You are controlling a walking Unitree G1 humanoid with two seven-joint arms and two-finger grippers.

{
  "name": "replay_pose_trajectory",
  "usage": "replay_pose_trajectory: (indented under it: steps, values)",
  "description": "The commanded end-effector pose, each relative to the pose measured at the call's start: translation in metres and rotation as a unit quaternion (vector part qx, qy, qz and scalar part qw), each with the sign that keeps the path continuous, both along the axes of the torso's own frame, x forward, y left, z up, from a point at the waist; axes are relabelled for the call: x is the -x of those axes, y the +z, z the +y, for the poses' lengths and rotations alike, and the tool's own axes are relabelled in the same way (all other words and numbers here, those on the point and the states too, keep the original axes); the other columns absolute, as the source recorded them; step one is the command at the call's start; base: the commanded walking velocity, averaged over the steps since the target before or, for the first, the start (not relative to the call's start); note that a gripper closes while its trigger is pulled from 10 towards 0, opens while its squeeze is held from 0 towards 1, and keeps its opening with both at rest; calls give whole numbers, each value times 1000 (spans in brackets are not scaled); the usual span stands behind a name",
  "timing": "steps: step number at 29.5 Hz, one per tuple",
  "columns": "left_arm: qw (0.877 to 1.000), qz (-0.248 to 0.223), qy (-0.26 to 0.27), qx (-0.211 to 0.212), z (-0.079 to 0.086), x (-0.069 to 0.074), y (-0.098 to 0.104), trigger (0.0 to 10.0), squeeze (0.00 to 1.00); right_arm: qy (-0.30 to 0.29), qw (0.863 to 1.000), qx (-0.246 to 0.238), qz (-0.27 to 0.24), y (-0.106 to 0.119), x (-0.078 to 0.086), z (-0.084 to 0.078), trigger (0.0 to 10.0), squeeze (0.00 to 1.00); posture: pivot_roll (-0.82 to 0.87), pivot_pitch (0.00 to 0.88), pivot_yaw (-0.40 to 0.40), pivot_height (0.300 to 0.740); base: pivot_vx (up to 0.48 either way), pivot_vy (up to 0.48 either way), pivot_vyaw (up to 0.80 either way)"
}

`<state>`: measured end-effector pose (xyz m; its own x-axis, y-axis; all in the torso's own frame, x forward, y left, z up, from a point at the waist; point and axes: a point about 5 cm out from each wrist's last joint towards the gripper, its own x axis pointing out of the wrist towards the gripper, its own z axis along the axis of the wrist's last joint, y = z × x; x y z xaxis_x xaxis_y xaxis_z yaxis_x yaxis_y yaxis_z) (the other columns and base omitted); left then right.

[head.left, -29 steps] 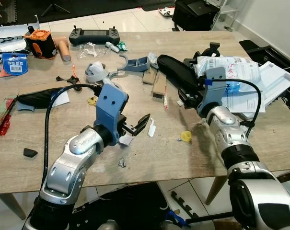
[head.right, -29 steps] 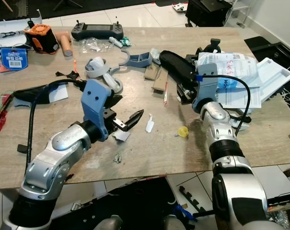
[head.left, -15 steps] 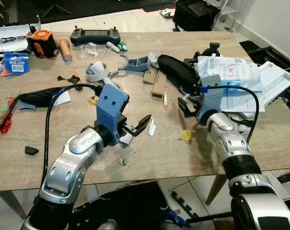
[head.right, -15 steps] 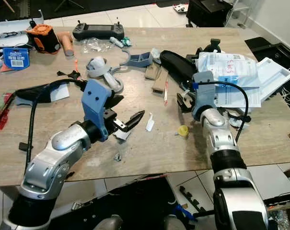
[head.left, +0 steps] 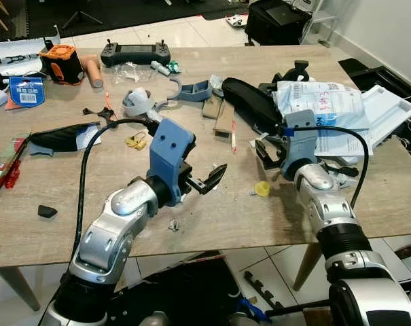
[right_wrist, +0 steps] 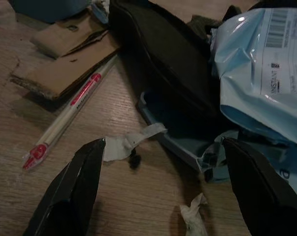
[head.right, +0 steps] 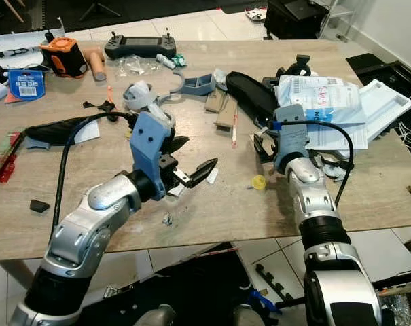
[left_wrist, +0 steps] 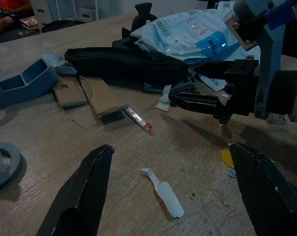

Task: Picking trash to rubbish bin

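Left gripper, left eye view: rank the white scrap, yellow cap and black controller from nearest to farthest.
From the left gripper:
1. White scrap, on the table just past its open fingers.
2. Yellow cap, further to the robot's right, near the right gripper.
3. Black controller, at the table's far edge.

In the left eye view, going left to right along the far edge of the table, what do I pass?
Orange and black device → tan cylinder → black handheld controller → blue curved plastic part → black case → light blue mailer bag.
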<state>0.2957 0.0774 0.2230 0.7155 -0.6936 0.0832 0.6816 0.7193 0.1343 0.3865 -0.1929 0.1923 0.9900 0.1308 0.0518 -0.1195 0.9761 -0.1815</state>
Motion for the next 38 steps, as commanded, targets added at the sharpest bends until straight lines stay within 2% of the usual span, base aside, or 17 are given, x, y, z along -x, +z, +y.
replay_pose_trajectory:
  steps: [1,2,3,4,5,6,11,20,27,29,33,34,38]
  values:
    - [1000,7,-1,0,-1,1,-4,10000,0,-2,1000,-15,13,-11,0,-2,10000,0,239,246,7,740,0,0,0]
    - [1000,7,-1,0,-1,1,-4,10000,0,-2,1000,-15,13,-11,0,-2,10000,0,239,246,7,740,0,0,0]
    - [1000,6,1,-1,1,1,-4,10000,0,-3,1000,-23,15,-13,-1,-2,7569,0,244,247,2,740,0,0,0]
    - [1000,6,4,-2,2,2,-5,10000,0,-3,999,-28,17,-14,-2,-2,2980,0,244,247,2,740,0,0,0]
    - [1000,6,4,-2,2,2,-5,10000,0,-3,999,-28,17,-14,-2,-2,2980,0,244,247,2,740,0,0,0]
    - [1000,6,8,-2,4,2,-5,10000,0,-3,999,-44,22,-16,-3,-1,0,0,252,249,-5,740,0,0,0]
    - [1000,5,11,-3,5,2,-5,10000,0,-4,998,-58,29,-20,-4,-1,0,0,257,249,-9,740,0,0,0]
    - [1000,0,17,-5,7,1,-3,10000,0,8,998,-64,5,-16,-5,0,0,0,257,228,-13,740,0,0,0]
    - [1000,-7,15,1,10,1,-1,10000,0,48,994,-80,-65,14,1,10,0,0,214,177,11,740,0,0,0]
    - [1000,-8,14,6,10,0,-1,10000,0,62,991,-90,-79,22,9,18,0,0,170,124,22,740,0,0,0]
    - [1000,-5,6,18,7,0,-3,10000,0,86,987,-107,-85,27,32,35,0,0,130,95,25,740,0,0,0]
    - [1000,-5,6,18,7,0,-3,10000,0,86,987,-107,-85,27,32,35,0,0,130,95,25,740,0,0,0]
    - [998,10,18,51,8,0,-8,10000,0,102,979,-131,-115,40,59,55,0,0,55,74,62,740,0,0,0]
